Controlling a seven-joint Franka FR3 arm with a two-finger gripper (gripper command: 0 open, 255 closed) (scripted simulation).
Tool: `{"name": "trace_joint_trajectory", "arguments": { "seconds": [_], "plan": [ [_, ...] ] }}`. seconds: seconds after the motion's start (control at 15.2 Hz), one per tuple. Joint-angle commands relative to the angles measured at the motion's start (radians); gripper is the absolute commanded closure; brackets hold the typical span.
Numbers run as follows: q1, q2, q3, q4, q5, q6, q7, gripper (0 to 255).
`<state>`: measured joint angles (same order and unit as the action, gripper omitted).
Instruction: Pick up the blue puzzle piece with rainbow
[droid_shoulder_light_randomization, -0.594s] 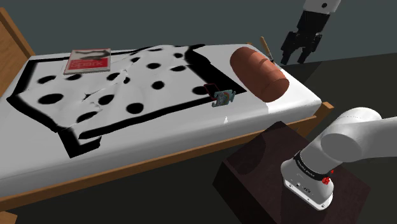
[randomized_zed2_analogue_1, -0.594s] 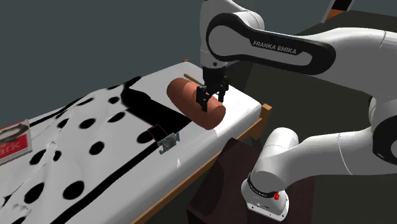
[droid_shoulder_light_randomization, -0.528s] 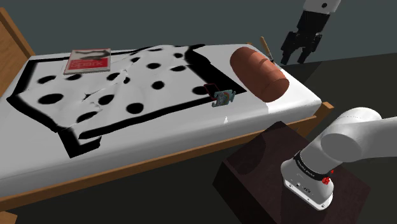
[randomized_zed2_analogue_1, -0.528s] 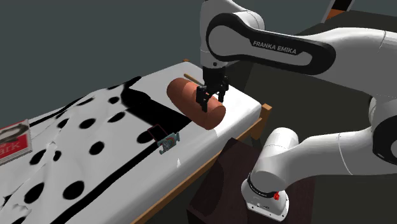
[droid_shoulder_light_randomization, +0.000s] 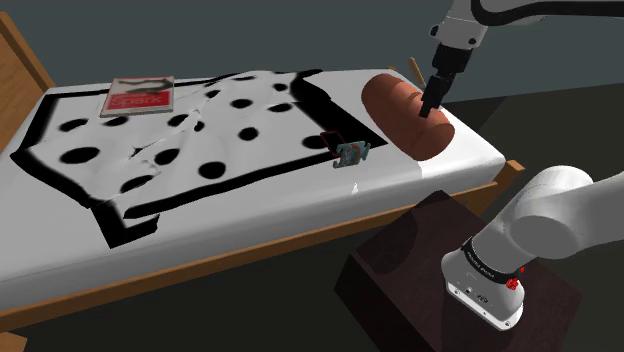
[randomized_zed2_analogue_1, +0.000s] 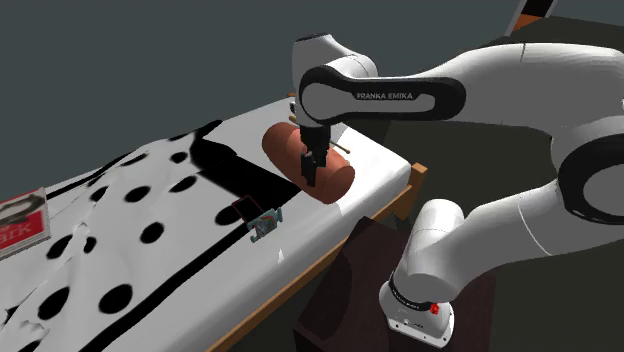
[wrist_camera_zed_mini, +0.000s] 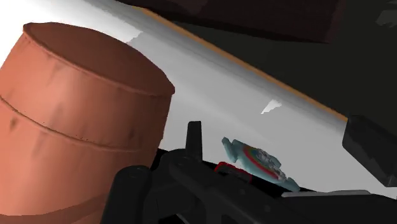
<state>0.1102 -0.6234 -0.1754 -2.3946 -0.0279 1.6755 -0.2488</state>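
Observation:
The blue puzzle piece (droid_shoulder_light_randomization: 352, 153) with a rainbow on it lies on the white sheet near the bed's front edge; it also shows as a small piece (randomized_zed2_analogue_1: 265, 224) in the second exterior view. My gripper (droid_shoulder_light_randomization: 432, 105) hangs just above the near end of a reddish-brown bolster (droid_shoulder_light_randomization: 403, 115), well to the shoulder view's right of the piece. In the second exterior view the gripper (randomized_zed2_analogue_1: 309, 170) is in front of the bolster (randomized_zed2_analogue_1: 310, 158). In the wrist view the piece (wrist_camera_zed_mini: 257, 159) lies ahead of the gripper (wrist_camera_zed_mini: 280, 135), whose fingers stand apart with nothing between them, beside the bolster (wrist_camera_zed_mini: 76, 114).
A black-spotted white blanket (droid_shoulder_light_randomization: 180, 140) covers most of the bed. A red book (droid_shoulder_light_randomization: 138, 95) lies at its far left. A small dark red object (droid_shoulder_light_randomization: 330, 140) sits beside the piece. The wooden bed frame (droid_shoulder_light_randomization: 300, 238) runs along the front, and the dark stand (droid_shoulder_light_randomization: 440, 290) is below it.
The gripper has swung to the shoulder view's left and come down over the bolster's end, turning edge-on to the shoulder camera. The puzzle piece has not moved.

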Motion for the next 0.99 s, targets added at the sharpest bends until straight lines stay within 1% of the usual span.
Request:
{"name": "trace_joint_trajectory", "arguments": {
  "seconds": [0.0, 0.26, 0.46, 0.92],
  "plan": [
    [0.040, 0.058, -0.025, -0.006, -0.014, 0.075, -0.126, 0],
    [0.115, 0.170, -0.066, -0.013, -0.029, 0.214, -0.358, 0],
    [0.170, 0.257, -0.088, -0.012, -0.027, 0.314, -0.530, 0],
    [0.286, 0.447, -0.105, 0.001, 0.011, 0.527, -0.916, 0]
  ]
}}
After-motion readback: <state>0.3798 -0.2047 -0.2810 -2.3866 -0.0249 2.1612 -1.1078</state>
